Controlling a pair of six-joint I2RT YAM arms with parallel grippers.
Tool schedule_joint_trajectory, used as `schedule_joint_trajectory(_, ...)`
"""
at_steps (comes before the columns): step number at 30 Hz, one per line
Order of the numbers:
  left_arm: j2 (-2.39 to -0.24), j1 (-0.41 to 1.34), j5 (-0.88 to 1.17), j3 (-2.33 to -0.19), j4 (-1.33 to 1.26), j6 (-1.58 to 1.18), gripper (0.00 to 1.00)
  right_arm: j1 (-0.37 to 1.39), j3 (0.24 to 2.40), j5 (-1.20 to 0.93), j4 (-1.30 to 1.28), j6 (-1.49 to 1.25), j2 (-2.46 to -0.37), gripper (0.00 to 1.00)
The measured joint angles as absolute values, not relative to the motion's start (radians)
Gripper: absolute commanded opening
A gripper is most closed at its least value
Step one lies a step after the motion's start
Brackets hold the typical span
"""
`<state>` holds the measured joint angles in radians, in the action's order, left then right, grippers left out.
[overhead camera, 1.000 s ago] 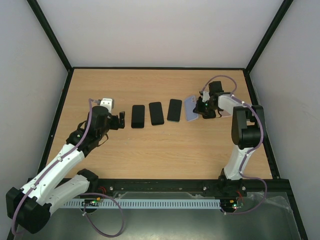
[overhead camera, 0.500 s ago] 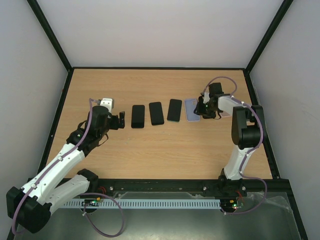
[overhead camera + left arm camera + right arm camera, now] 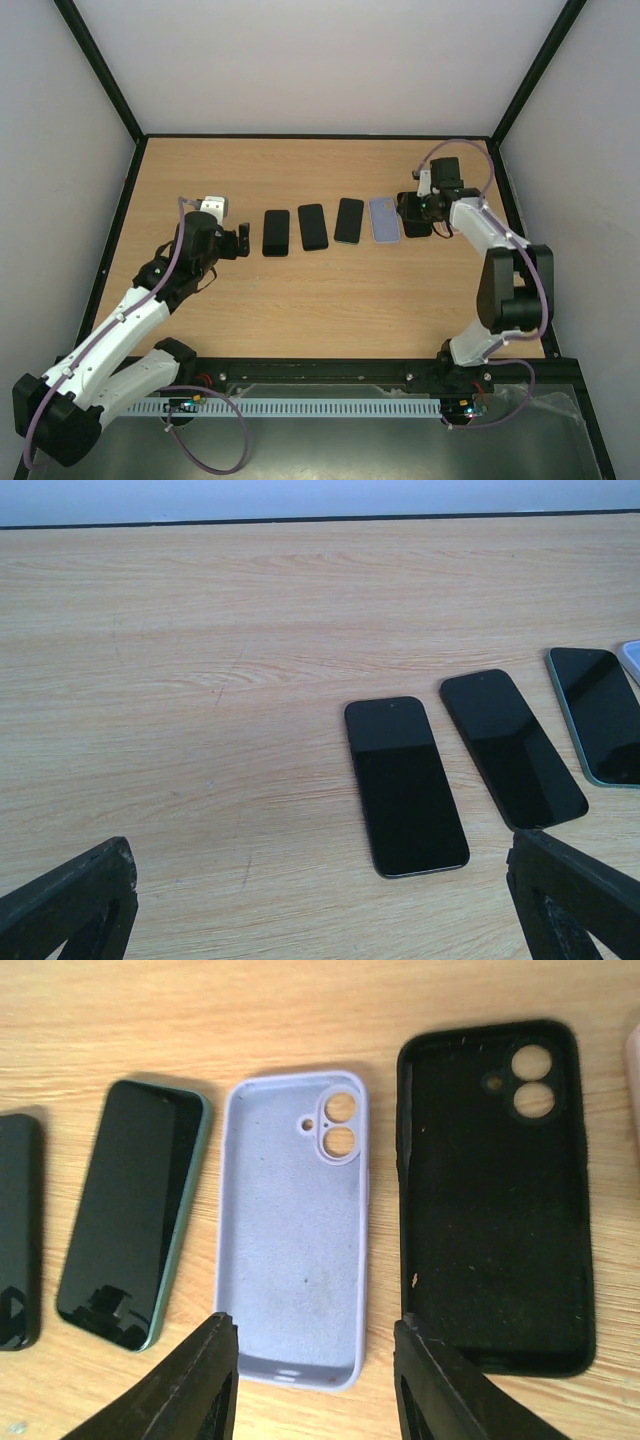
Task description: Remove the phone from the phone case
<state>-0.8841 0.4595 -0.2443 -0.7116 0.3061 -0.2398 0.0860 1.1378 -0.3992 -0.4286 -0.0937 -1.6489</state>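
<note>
Three bare phones lie face up in a row: a black one (image 3: 276,232) (image 3: 405,785), a second black one (image 3: 313,227) (image 3: 512,748) and a green-edged one (image 3: 349,220) (image 3: 135,1210). To their right an empty lilac case (image 3: 382,219) (image 3: 295,1225) lies flat, inside up. Beside it lies an empty black case (image 3: 415,220) (image 3: 495,1195). My right gripper (image 3: 412,210) (image 3: 312,1385) is open and empty above the near end of the lilac case. My left gripper (image 3: 243,241) (image 3: 320,920) is open and empty, left of the phone row.
A pale pink object (image 3: 634,1060) shows at the right edge of the right wrist view. The lilac case's corner shows at the edge of the left wrist view (image 3: 632,658). Black frame rails border the wooden table (image 3: 320,300).
The lilac case, tilted up at my right gripper a second ago, now lies flat. My right gripper has drawn back from it and the right arm has swung outward. The left arm has not moved.
</note>
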Motion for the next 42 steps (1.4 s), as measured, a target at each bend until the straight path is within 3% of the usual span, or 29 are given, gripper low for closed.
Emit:
schedule_joint_trajectory(6, -0.876, 0.459, -0.254, -0.712, 0.307, -0.24, 1.0, 0.083, 1.042, -0.392, -0.411, -0.081, -1.447, 0.48)
schedule_joint_trajectory(13, -0.841, 0.459, -0.274, -0.712, 0.306, -0.24, 1.0, 0.018, 0.917, -0.393, -0.323, -0.121, -1.215, 0.63)
schedule_joint_trajectory(18, -0.823, 0.459, -0.288, -0.712, 0.306, -0.24, 1.0, -0.02, 0.873, -0.376, -0.252, -0.163, -1.068, 0.84)
schedule_joint_trajectory(23, -0.816, 0.459, -0.309, -0.711, 0.305, -0.239, 1.0, -0.019, 0.838, -0.341, -0.215, -0.206, -0.944, 0.89)
schedule_joint_trajectory(27, -0.813, 0.459, -0.319, -0.711, 0.305, -0.239, 1.0, -0.019, 0.873, -0.333, -0.213, -0.218, -0.937, 1.0)
schedule_joint_trajectory(36, -0.752, 0.459, -0.335, -0.696, 0.299, -0.236, 1.0, -0.019, 0.791, -0.386, -0.192, -0.184, -0.955, 0.98)
schedule_joint_trajectory(42, -0.747, 0.459, -0.352, -0.696, 0.299, -0.236, 1.0, -0.02, 0.721, -0.315, -0.139, -0.209, -0.902, 0.98)
